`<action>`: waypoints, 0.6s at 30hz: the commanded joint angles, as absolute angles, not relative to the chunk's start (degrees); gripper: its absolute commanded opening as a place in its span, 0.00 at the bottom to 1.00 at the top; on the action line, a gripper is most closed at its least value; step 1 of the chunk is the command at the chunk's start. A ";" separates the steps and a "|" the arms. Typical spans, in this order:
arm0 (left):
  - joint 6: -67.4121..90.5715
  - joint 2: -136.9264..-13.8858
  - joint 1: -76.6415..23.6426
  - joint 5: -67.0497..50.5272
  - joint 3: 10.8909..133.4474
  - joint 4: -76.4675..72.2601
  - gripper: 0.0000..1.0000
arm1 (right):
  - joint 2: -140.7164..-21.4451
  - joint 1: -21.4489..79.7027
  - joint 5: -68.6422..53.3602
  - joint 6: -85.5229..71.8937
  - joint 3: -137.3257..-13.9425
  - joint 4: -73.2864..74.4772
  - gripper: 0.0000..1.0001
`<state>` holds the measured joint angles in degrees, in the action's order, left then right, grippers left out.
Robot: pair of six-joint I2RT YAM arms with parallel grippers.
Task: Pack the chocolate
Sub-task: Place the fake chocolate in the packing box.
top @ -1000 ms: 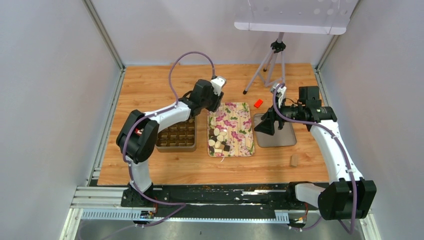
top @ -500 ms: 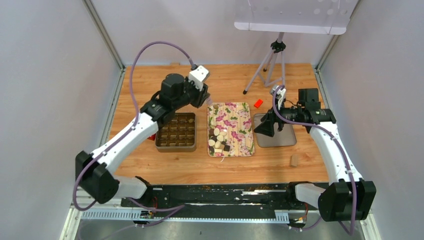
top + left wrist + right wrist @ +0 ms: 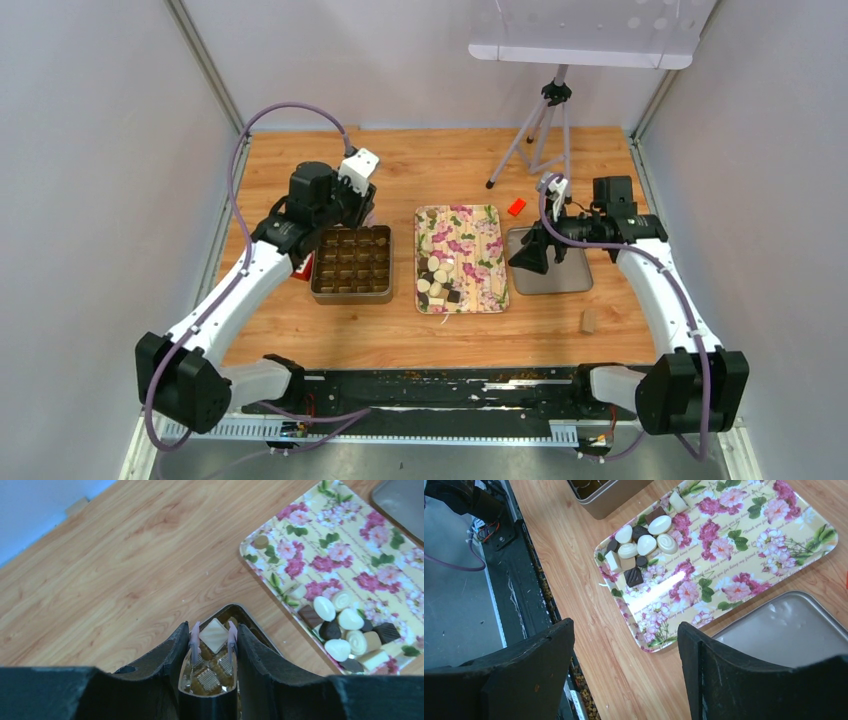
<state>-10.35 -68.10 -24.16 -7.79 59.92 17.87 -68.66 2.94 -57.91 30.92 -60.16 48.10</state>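
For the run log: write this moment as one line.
left gripper: shut on cream square chocolate, over compartment box | right gripper: open, empty | chocolate pile: on floral tray

Tabletop point(image 3: 460, 170): wood, light orange, visible grain, smooth satin finish. Floral tray point(image 3: 744, 545): printed surface, glossy, with a bright glare streak. Grey tray point(image 3: 784, 630), at 3 o'clock of the floral tray seen from above: bare metal, matt, faintly smudged. Compartment tin point(image 3: 350, 296), at 9 o'clock: bronze-toned metal, dull sheen. Chocolate point(image 3: 644, 542): smooth, softly shiny. Left gripper point(image 3: 213, 632): matt black plastic; pads point(image 3: 194, 640) translucent pink.
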 commanded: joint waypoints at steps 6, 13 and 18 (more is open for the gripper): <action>-5.25 -76.77 -21.02 -6.03 59.58 9.25 0.16 | -71.76 3.21 -57.48 31.83 -62.79 47.17 0.75; -4.29 -81.27 -20.39 -2.84 59.05 7.63 0.19 | -73.83 3.16 -57.12 33.31 -63.66 48.60 0.75; -3.71 -82.12 -19.69 -3.21 59.18 8.66 0.27 | -74.52 3.16 -56.73 33.88 -64.07 48.99 0.74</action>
